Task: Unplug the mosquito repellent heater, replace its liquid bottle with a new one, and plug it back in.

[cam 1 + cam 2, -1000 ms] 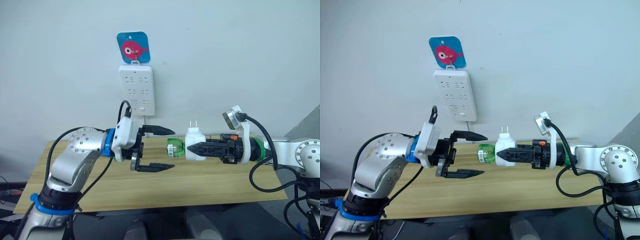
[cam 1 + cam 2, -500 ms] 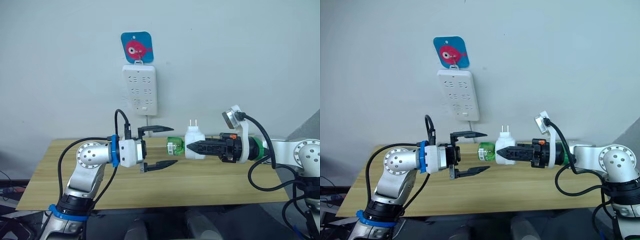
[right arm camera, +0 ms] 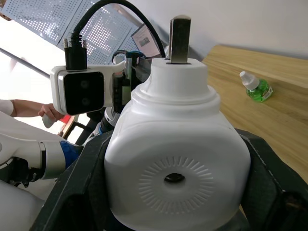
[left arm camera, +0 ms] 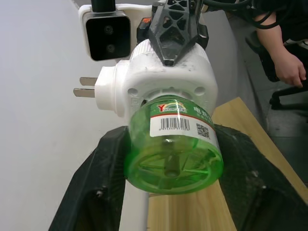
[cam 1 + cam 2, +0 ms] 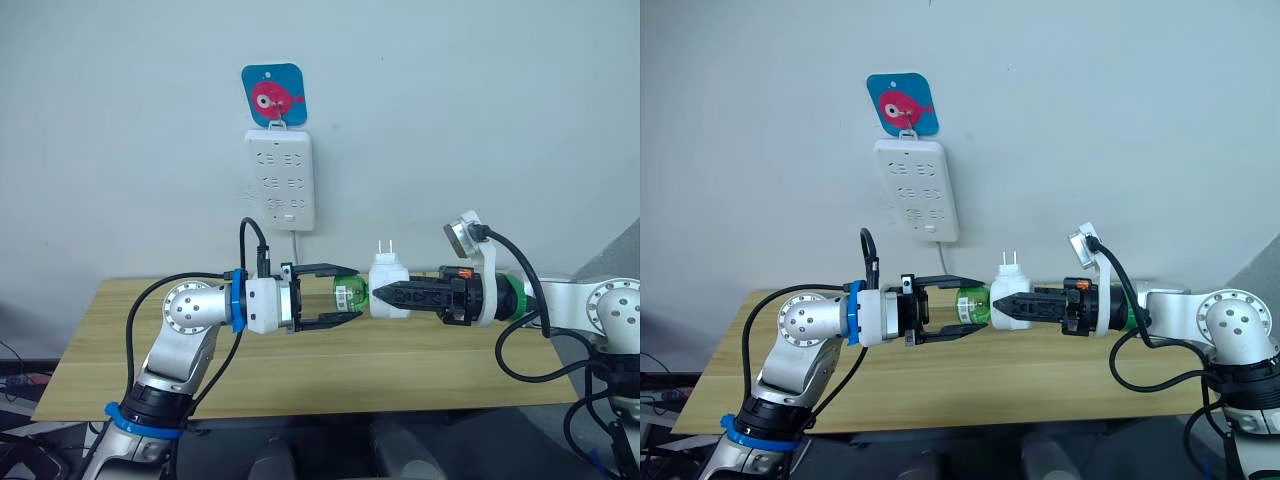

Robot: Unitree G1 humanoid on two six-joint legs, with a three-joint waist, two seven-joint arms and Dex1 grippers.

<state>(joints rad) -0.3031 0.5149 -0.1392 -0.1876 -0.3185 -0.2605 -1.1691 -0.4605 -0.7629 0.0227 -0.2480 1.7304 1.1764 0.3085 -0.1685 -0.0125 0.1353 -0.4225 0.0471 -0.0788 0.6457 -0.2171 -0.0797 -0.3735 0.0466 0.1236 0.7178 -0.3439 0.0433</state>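
The mosquito repellent heater (image 5: 388,288) is unplugged and held in mid-air above the wooden table (image 5: 420,370), at about 5 o'clock from the white power strip (image 5: 281,178) on the wall. The right gripper (image 5: 378,294) is clamped on the heater body, its 2 prongs pointing up. The old green bottle (image 5: 350,292) sticks out of the heater toward 9 o'clock.

The left gripper (image 5: 352,294) has its 2 fingers around the bottle, 1 on each side. In the left wrist view the pads (image 4: 111,159) look pressed to the bottle wall, but it's hard to tell if the grip is firm or only touching. Judged step: twisting the bottle out.

A spare bottle (image 3: 255,87) with a white cap lies on the table in the right wrist view. A person's hand (image 4: 288,62) is off to the side, well apart.

Risks:
- Smooth round bottle, so the fingers may slip and spin without unscrewing.
- Twist torque could rotate the heater in the right gripper, w/ loss of hold.
- Once free, a loose grip could drop the bottle and spill liquid on the table.
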